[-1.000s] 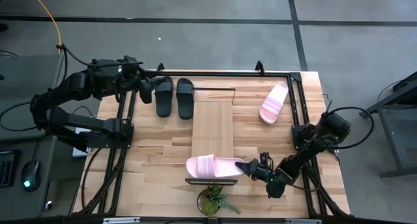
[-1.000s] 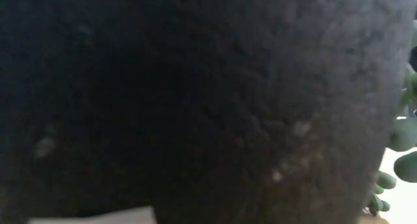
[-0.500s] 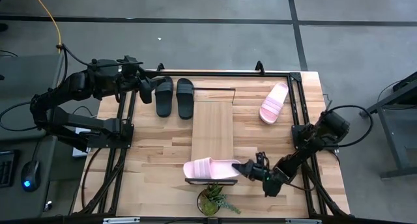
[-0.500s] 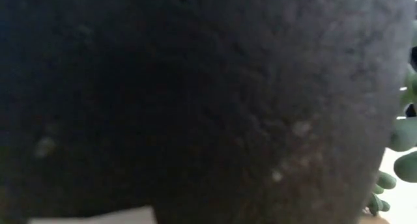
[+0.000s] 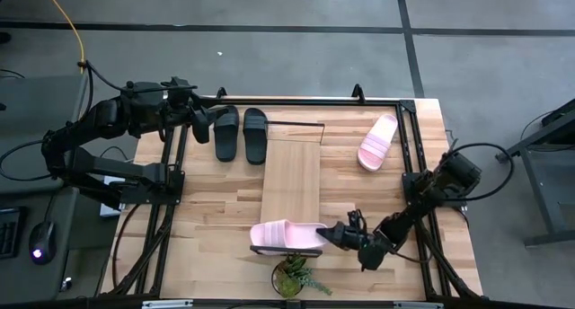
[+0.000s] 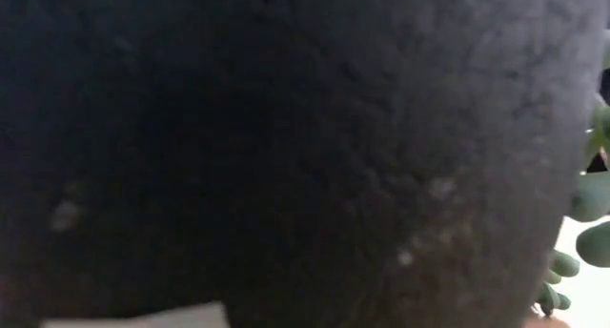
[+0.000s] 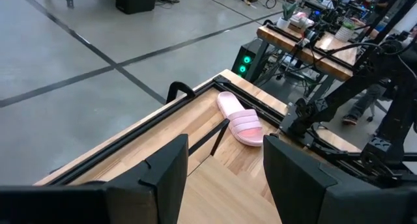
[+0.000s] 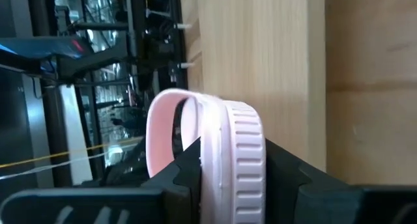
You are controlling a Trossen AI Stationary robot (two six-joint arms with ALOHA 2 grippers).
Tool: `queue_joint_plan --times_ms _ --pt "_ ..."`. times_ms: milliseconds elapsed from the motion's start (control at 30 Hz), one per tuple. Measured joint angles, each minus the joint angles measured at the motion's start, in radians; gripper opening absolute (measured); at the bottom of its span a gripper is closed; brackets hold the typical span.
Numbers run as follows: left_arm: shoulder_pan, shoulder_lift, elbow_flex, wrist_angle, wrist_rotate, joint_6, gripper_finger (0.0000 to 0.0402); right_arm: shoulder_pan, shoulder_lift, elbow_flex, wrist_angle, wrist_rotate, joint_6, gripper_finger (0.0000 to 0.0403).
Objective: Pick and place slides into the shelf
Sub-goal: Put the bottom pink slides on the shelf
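— Right pincer [image 5: 329, 235], what's it got?
— I see it clenched on one end of a pink slide [image 5: 286, 233], which lies across the shelf's [image 5: 294, 179] near end, just left of the fingers.
— Low view?
— Blocked by something dark; only some leaves [image 6: 583, 209] peek in.
— Left pincer [image 7: 221, 165]?
— Parted, by the black slides [image 5: 240, 133]. Other pink slide [image 5: 377, 141] sits well apart.

No readable text, label or number anywhere
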Motion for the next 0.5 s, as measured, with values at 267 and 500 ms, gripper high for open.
queue_joint_plan --times_ms 267,500 --pt "0.000 0.000 0.000 0.000 0.000 0.005 0.0184 0.042 0.000 0.000 0.001 0.012 0.019 0.0099" --pt "0.000 0.000 0.000 0.000 0.000 0.005 0.0184 0.041 -0.001 0.002 0.024 -0.037 -0.002 0.0151"
